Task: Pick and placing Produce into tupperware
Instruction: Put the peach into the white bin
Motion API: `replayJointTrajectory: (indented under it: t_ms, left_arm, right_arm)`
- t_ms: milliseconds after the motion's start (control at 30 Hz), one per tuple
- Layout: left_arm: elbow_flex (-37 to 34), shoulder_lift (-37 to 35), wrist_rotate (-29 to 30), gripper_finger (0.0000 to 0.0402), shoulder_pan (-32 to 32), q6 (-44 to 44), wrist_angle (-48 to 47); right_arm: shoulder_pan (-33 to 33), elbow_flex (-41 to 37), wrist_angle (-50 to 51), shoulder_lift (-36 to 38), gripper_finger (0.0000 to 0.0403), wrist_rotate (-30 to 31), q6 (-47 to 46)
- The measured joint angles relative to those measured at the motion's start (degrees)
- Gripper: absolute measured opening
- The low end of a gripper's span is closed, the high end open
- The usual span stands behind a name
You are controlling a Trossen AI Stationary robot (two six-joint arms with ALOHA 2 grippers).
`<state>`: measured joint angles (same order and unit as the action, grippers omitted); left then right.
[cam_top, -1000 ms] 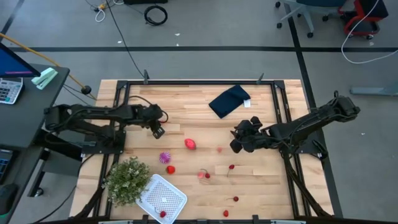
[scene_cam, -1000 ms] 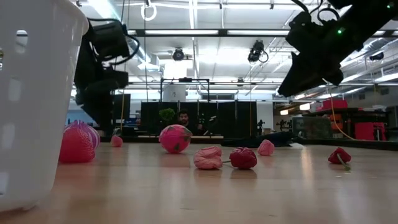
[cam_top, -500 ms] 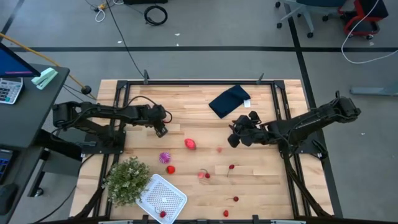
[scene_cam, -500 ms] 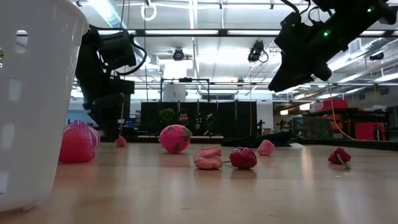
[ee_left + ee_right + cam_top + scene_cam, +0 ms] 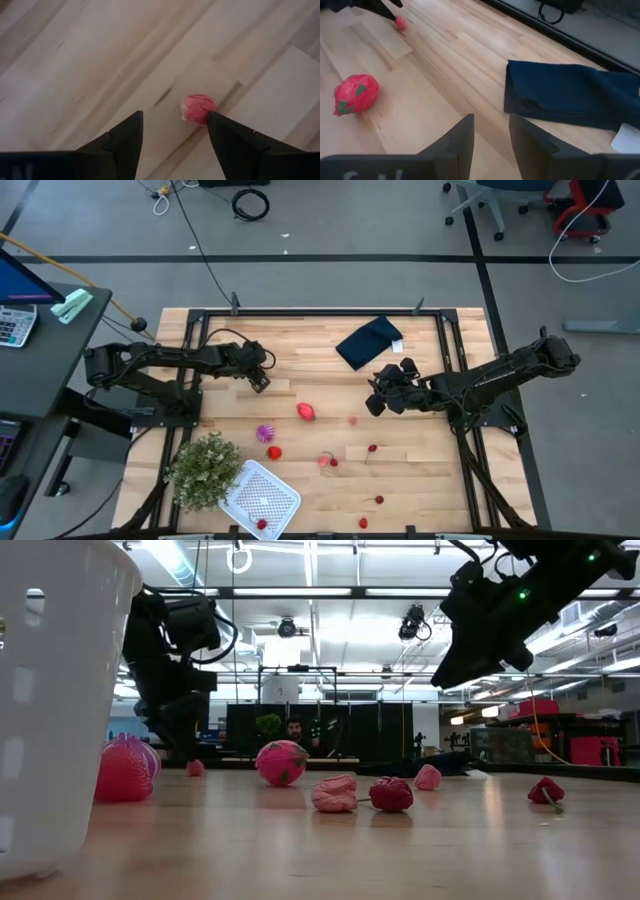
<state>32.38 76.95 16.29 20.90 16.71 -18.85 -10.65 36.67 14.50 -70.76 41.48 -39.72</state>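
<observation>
The left gripper (image 5: 261,383) hangs low over the surface (image 5: 330,375), fingers spread, and in the left wrist view a small pink-red fruit (image 5: 198,109) lies just ahead of the tips, nearer one finger than the other, not yet between them. The coming move turns on that offset: the gripper would likely need to go forward and shift slightly toward the fruit to straddle it before closing. The fruit is roundish, so no long axis matters. The tupperware (image 5: 261,498) sits well apart from this fruit, at the surface's near edge beside the plant (image 5: 205,470). The right gripper (image 5: 376,404) hovers near the cloth (image 5: 369,341), fingers slightly parted and empty; the strawberry (image 5: 306,412) lies between the two grippers. The left arm is clearly nearer the small fruit.
</observation>
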Motion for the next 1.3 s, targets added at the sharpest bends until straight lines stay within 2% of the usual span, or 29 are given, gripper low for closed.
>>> replayJointTrajectory:
  t_ms: [333,500,1300]
  left_arm:
    - [0.00,0.00,-0.87,0.0204,-0.26,0.62,2.19]
    - [0.00,0.00,-1.37,0.0206,-0.25,0.60,4.78]
    - [0.00,0.04,-1.44,0.0206,-0.28,5.44,4.13]
  right_arm:
    - [-0.05,0.00,0.00,0.00,0.0131,-1.50,-1.76]
    - [-0.05,0.00,0.01,0.00,0.0131,-1.49,-2.30]
    - [-0.17,0.00,0.04,-0.02,0.0131,-1.49,-2.17]
